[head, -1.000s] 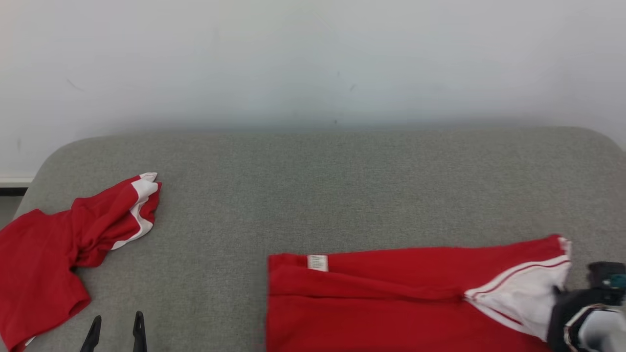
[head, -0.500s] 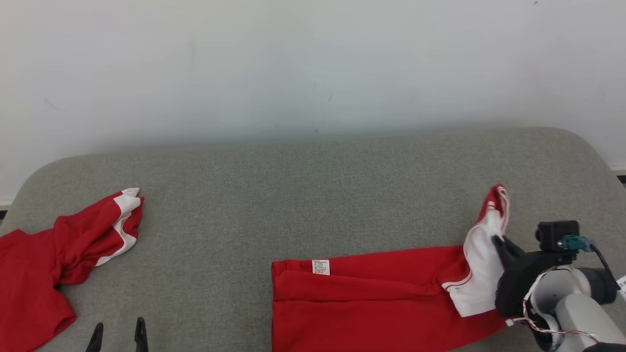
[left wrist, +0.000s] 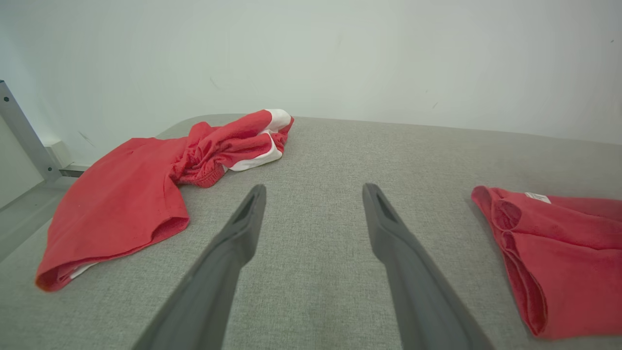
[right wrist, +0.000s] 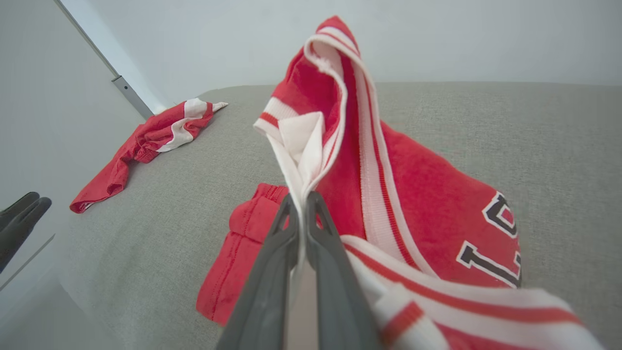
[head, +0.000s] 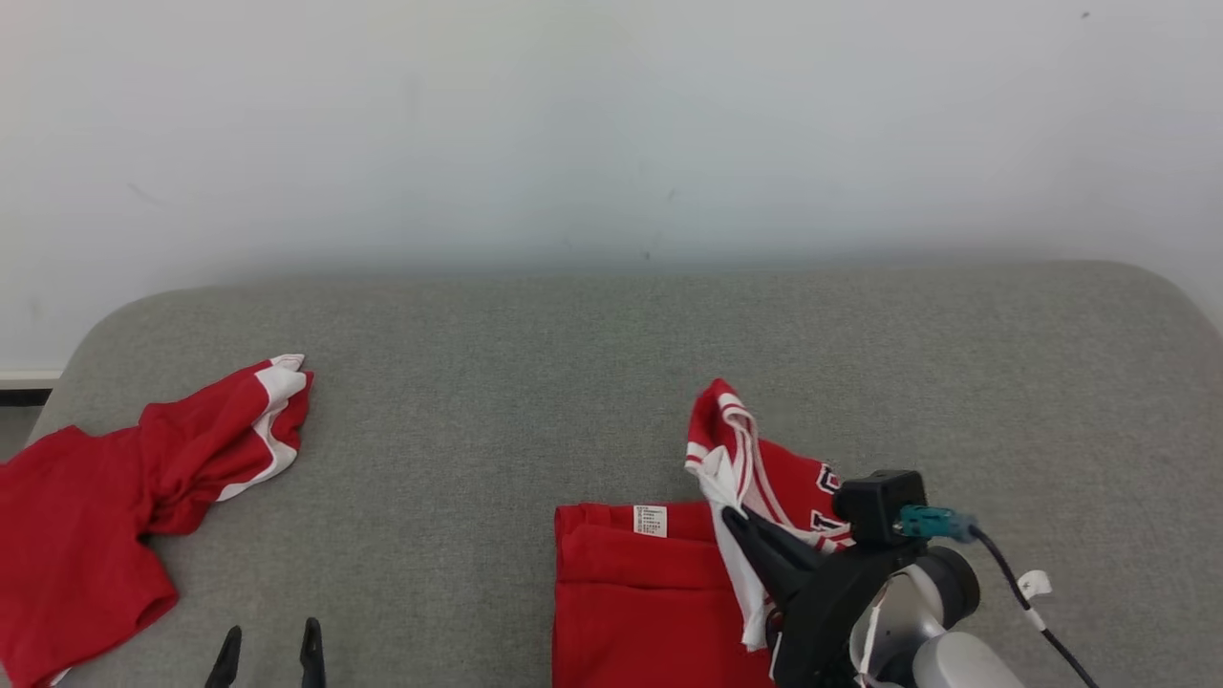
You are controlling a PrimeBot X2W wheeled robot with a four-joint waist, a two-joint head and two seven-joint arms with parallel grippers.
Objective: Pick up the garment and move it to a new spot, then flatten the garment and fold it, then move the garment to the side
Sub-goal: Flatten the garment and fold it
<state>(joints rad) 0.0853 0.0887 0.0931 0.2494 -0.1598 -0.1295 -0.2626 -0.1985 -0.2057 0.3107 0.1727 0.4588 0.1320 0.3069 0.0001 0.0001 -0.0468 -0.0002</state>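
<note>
Clearly the fold is under way. The garment (head: 650, 612), red with white trim, lies at the counter's (head: 478, 382) near edge, a little right of the counter's middle. It looks already flattened and narrowed into a long strip, with a white label (head: 650, 520) facing up at its left end. The right hand (head: 734, 518) is pinched tight on the striped end (head: 723, 430), which stands up off the counter and arches leftward over the flat part. Black-and-white lettering shows on the lifted side. The left hand (head: 269, 638) hangs low over the counter's near edge, left of the middle, its fingers wide apart and holding nothing. A second garment (head: 86, 506), also red, lies crumpled at the counter's left end, well apart from the work.

By my reckoning the pick-up, the move to a new spot and the flattening are done. The folding is partway, since the raised end is not yet laid down on the rest. After that there may be another fold, and then the shift to the counter's side remains.
</note>
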